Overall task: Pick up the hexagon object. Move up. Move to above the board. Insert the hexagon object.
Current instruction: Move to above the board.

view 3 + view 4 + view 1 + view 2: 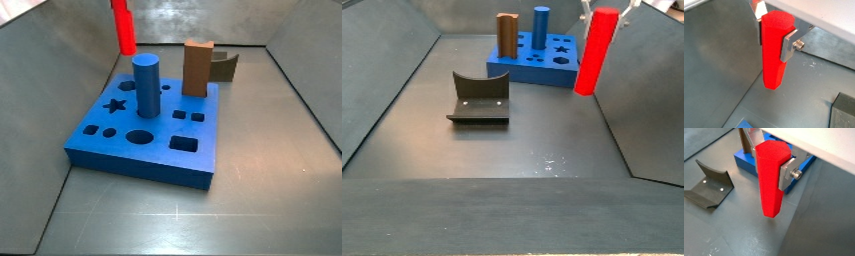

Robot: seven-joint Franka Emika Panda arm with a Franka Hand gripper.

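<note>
Red hexagon object (771,178) upright in the tool (767,159) — aloft, beside the blue board (140,150).

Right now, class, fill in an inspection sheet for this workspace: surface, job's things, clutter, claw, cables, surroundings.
Surface: dark grey floor, bare near the camera.
Job's things: red peg held off the floor, beside the board, not over it.
Clutter: blue cylinder and brown block standing in the board; fixture on the floor.
Claw: claw shut on the peg's top.
Cables: nothing seen.
Surroundings: grey walls.

Lab test cell — grey walled pen, fixture (478,98), peg board (140,150).
</note>
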